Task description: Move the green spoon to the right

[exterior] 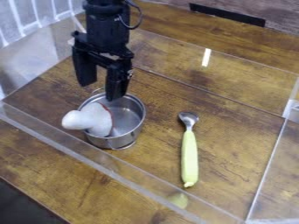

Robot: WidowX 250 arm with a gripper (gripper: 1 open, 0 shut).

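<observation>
Camera view: the black hand [101,80] is over the far side of the steel pot [126,137], its two fingers spread wide with a gap between. A white rounded object [86,117] leans in the pot. The green spoon [190,156] lies right of the pot on the wooden bench [140,178], bowl toward the far side.

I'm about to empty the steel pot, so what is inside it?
A white rounded object sits in the left side of the pot, partly sticking out over the rim. Bare metal floor shows beside it; whatever lies beneath it is hidden.
</observation>
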